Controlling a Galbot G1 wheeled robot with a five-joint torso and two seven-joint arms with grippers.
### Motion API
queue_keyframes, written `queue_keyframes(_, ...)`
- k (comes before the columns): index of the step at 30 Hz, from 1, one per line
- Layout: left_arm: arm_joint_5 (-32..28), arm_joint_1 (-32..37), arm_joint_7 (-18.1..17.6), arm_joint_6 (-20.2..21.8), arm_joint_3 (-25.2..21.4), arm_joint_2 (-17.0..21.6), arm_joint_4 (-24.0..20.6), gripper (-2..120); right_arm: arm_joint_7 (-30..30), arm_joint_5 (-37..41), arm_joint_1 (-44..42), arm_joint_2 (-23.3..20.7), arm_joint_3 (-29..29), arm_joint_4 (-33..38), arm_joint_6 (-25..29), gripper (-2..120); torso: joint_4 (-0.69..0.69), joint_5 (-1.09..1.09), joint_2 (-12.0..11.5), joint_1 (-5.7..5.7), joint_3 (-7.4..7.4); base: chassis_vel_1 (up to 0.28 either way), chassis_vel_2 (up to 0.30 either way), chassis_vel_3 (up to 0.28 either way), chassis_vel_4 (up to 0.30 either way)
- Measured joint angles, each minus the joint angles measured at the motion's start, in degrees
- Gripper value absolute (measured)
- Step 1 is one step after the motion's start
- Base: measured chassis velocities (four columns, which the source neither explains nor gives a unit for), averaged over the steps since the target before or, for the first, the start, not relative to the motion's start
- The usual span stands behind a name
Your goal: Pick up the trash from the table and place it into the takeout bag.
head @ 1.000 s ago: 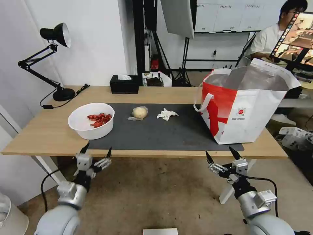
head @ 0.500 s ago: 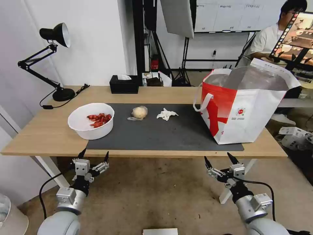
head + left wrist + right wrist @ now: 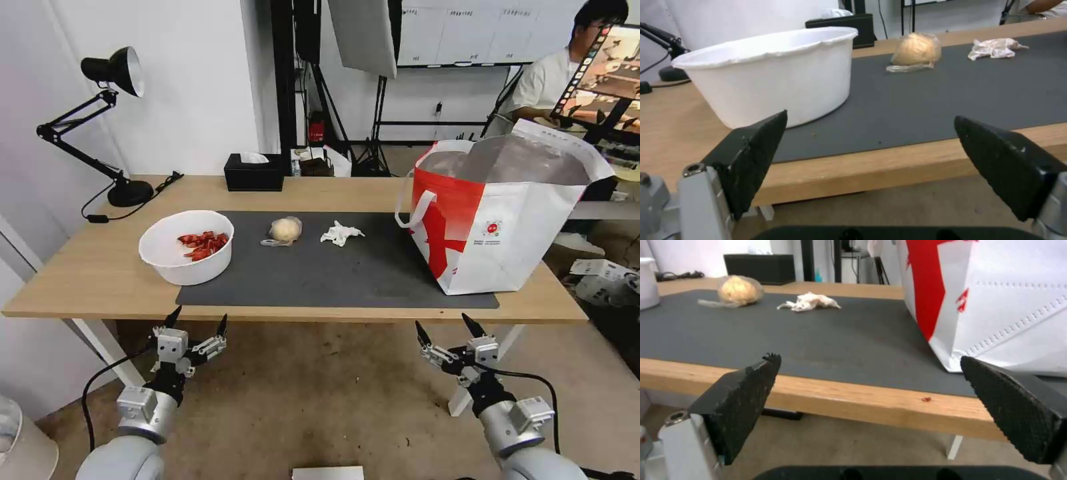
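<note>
On the table a dark mat carries the trash: a white bowl of red scraps at the left, a plastic-wrapped beige lump and a crumpled white tissue mid-table. The takeout bag stands open at the right end, its foil lining showing. My left gripper hangs open in front of the front edge near the bowl. My right gripper is open just off the edge, in front of the bag. Neither holds anything.
A black desk lamp stands at the far left corner, its cable trailing on the wood. A black tissue box sits at the back edge. White table legs and bare floor lie below both grippers.
Both grippers have sunk slightly lower in front of the table's front edge, still open. The trash and the bag have not moved.
</note>
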Motion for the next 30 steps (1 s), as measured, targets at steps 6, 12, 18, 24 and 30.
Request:
queue_keyframes(6,0.0,0.1,0.0,0.1,-0.1,-0.1,-0.3,100,-1.3,3.9,4.3,-2.9,-2.7,0.4,-1.0,100,0.00,0.00,0.0,0.00,0.00,0.000,0.000,0.000,0.000)
queue_keyframes(12,-0.1,0.2,-0.1,0.4,-0.3,-0.3,-1.2,100,-4.6,12.5,18.4,-11.3,-10.3,-1.2,-4.6,100,0.01,0.00,0.0,0.01,0.01,0.000,0.000,0.000,0.000)
queue_keyframes(18,-0.1,0.8,-0.2,0.5,-0.5,-0.8,-1.8,100,-4.8,17.4,32.8,-15.5,-19.6,-6.9,-5.3,100,0.01,0.00,0.0,0.01,0.01,0.000,0.000,0.000,0.000)
queue_keyframes(24,-0.2,1.2,-0.2,0.6,-0.8,-0.9,-2.1,100,-2.1,22.7,49.6,-14.7,-31.9,-14.9,-7.2,100,0.02,0.02,0.0,0.01,0.01,0.000,0.000,0.000,0.000)
queue_keyframes(30,-0.2,1.3,-0.2,0.6,-0.7,-1.2,-2.1,100,1.1,25.2,59.2,-11.7,-39.1,-19.8,-9.6,100,0.01,0.01,0.0,0.01,0.01,0.000,0.000,0.000,0.000)
